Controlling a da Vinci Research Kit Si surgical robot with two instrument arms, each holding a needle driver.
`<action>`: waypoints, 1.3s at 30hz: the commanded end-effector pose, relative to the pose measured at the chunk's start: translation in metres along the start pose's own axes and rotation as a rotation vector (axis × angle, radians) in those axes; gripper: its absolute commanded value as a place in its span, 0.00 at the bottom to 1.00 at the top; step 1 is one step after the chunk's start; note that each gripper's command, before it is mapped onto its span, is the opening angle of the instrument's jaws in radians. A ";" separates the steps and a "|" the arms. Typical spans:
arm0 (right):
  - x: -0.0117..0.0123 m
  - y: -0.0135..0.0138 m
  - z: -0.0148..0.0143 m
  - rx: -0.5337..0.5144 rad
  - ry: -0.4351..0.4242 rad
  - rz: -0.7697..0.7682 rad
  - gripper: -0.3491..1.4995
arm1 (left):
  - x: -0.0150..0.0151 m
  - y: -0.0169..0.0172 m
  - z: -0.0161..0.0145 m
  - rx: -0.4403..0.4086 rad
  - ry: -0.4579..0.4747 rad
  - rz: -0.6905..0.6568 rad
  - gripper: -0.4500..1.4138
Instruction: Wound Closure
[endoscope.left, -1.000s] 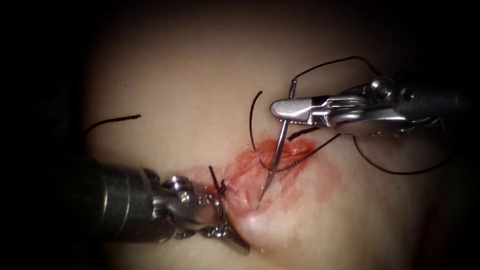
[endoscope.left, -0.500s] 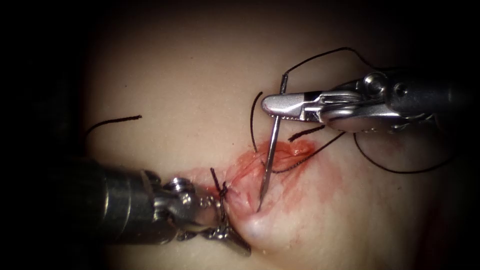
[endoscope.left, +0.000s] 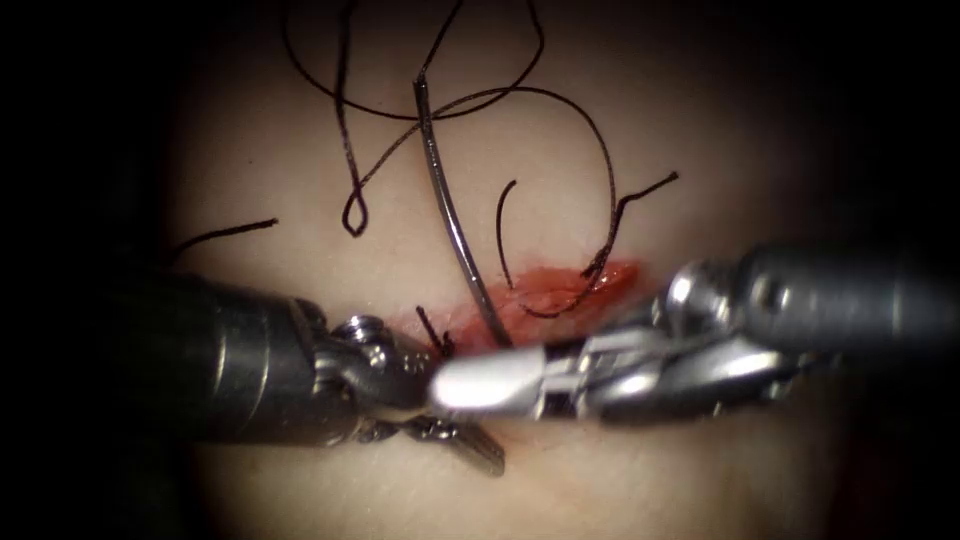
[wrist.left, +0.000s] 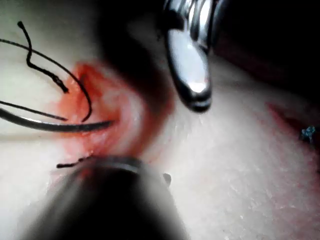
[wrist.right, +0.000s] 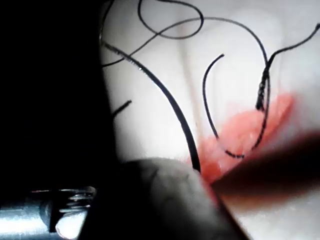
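Note:
The curved needle (endoscope.left: 452, 215) stands free with its lower end in the red cut (endoscope.left: 560, 290) of the tissue (endoscope.left: 700, 120), near the cut's middle. Its tail end points up and away, and black thread (endoscope.left: 590, 140) loops from it over the far tissue. My right tool (endoscope.left: 445, 387) lies across the near side of the cut, jaws shut and holding nothing, just in front of the needle's base. The left wrist view has that tool (wrist.left: 192, 85) apart from the needle (wrist.left: 50, 125). My left tool (endoscope.left: 450, 430) rests on the tissue at the cut's left, partly behind the right tool.
A knotted stitch (endoscope.left: 440, 340) with short ends sits at the cut's left end, another (endoscope.left: 603, 262) near its right end. A cut end of thread (endoscope.left: 225, 232) lies on the tissue at the left. Red fluid stains the cut's edges (wrist.right: 240, 130).
My right tool has let go of the needle and dropped down and left, in front of the cut. The needle now stands in the tissue, tail up, and thread loops lie at the far side.

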 end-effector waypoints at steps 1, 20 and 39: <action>0.0008 0.0000 0.0006 0.015 -0.004 -0.069 0.00 | 0.0001 -0.0003 0.0006 -0.001 0.000 0.000 0.00; 0.0051 -0.0036 -0.0046 0.002 0.190 -0.536 0.16 | 0.0003 0.0007 -0.0011 -0.019 -0.002 -0.001 0.09; 0.0098 -0.0018 -0.0080 -0.050 0.296 -0.783 0.39 | 0.0021 0.0029 -0.0129 0.004 0.152 -0.067 0.26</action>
